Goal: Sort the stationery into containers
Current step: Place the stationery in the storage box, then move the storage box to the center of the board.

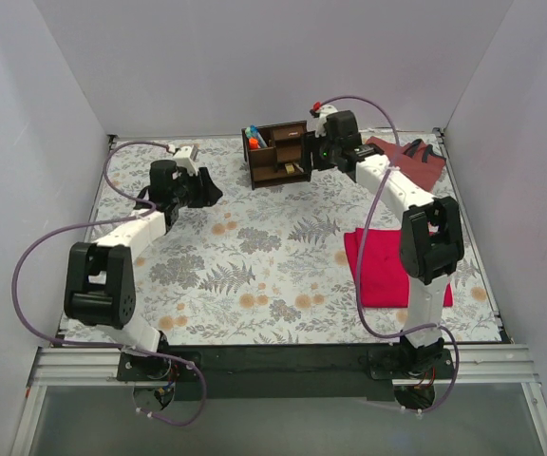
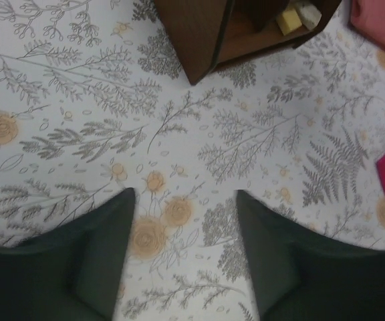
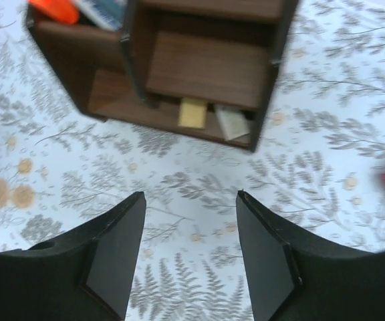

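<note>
On the left of the bench (image 1: 254, 285), your left hand (image 1: 207, 187) hangs over the leaf-print cover. It is released, its dark fingers (image 2: 105, 261) about half open with only printed cover between them. The left wall (image 1: 55, 142) stands well off, and a broad stretch of print lies between this hand and the organiser (image 1: 278, 152).

That organiser is small and of dark brown wood. It sits mid-bench near the back wall, turned at only a slight slant to the bench edges. Its tall left compartment holds the pens (image 1: 254, 138), standing with an orange tip (image 3: 53, 9) and a blue one showing. On its low open shelf a tan eraser (image 3: 192, 112) and a pale eraser (image 3: 231, 122) lie side by side.

Your right hand (image 1: 316, 152) is close by the organiser's right side. It too is released, with nothing between its fingers (image 3: 112, 261). From the wrist camera a strip of bench separates the fingertips from the organiser's open front.

Further right, a reddish-brown fabric bag (image 1: 411, 160) lies in the back corner just beyond that arm. A flat red cloth (image 1: 378, 271) lies nearer you, close to the bench's right edge and partly hidden by the arm's elbow. Room is tighter by your right hand, since the organiser is near.
</note>
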Robot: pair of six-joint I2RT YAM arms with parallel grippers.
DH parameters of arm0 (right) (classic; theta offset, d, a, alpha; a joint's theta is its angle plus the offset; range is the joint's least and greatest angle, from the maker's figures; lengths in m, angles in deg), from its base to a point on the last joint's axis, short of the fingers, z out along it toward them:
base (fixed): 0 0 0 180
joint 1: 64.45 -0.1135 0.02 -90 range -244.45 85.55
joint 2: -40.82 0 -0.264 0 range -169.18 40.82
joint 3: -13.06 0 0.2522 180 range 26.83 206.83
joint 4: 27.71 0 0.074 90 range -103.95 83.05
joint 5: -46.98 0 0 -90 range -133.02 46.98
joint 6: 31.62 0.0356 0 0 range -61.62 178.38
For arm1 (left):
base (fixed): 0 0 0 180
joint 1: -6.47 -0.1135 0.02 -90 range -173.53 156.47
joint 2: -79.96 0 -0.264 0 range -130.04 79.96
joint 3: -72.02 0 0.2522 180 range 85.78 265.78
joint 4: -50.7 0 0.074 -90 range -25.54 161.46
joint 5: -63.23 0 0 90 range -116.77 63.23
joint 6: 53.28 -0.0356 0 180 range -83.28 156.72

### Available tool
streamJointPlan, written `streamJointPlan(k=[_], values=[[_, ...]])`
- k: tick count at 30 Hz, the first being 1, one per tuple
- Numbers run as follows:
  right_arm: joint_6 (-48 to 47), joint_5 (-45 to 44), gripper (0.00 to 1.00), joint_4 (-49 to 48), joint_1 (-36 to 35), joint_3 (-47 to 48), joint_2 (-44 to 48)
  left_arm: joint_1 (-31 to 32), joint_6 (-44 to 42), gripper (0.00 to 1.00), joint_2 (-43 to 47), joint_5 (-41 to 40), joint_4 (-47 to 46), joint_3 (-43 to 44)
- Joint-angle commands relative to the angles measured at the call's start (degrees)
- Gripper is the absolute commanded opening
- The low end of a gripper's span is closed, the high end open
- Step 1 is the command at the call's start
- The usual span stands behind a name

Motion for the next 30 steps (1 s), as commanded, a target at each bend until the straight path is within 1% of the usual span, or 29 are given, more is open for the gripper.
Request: streamJointPlan(k=[1, 2, 3, 4, 6, 7, 8, 10, 11, 13, 19, 24, 25, 30], values=[[-4.5, 4.2, 0.58, -1.4, 6.9, 1.1, -0.9, -0.3, 1.0, 0.17, -7.6, 3.3, -5.0, 7.5], [-5.3, 5.0, 0.54, -2.5, 7.8, 1.7, -1.4, -0.3, 1.1, 0.01, -9.1, 3.7, -5.8, 10.1], [-5.9, 5.4, 0.49, -3.1, 9.8, 2.3, -2.6, -0.3, 1.9, 0.0, -12.2, 4.1, -6.2, 11.4], [-6.2, 6.6, 0.36, -3.8, 10.7, 2.7, -3.2, -0.4, 2.2, 0.0, -13.7, 4.3, -6.3, 12.9], [-6.4, 7.0, 0.24, -5.5, 12.8, 5.2, -5.8, -0.3, 3.0, 0.0, -18.1, 4.8, -6.4, 17.0], [-6.6, 7.1, 0.15, -6.1, 13.4, 6.1, -7.0, -0.3, 3.7, 0.0, -19.3, 4.3, -6.4, 18.2], [-6.9, 7.2, 0.11, -7.2, 13.9, 7.3, -8.2, -0.3, 4.1, 0.0, -20.8, 4.1, -6.7, 20.4], [-7.3, 7.3, 0.04, -8.4, 14.4, 11.3, -12.3, -0.3, 4.7, 0.0, -24.0, 3.7, -7.8, 22.1], [-7.5, 7.5, 0.03, -8.7, 14.4, 12.8, -15.1, -0.3, 4.8, 0.0, -24.9, 2.7, -8.3, 22.8], [-6.8, 8.9, 0.01, -10.0, 14.4, 16.6, -17.7, -0.3, 4.6, 0.0, -27.4, 1.7, -9.6, 24.2], [-2.5, 10.8, 0.01, -12.6, 12.9, 24.2, -26.1, -0.2, 1.3, 0.0, -32.1, 0.4, -11.6, 27.9], [0.6, 12.0, 0.01, -14.3, 11.2, 26.7, -30.4, 0.8, -1.0, 0.0, -37.5, -1.2, -14.6, 31.3], [1.5, 12.0, 0.01, -16.3, 10.8, 27.2, -31.0, 1.3, -1.4, 0.0, -38.5, -1.3, -15.4, 32.3], [4.0, 14.3, 0.01, -18.6, 8.8, 29.4, -34.2, 2.7, -3.0, 0.0, -43.6, -3.3, -16.7, 38.5]])
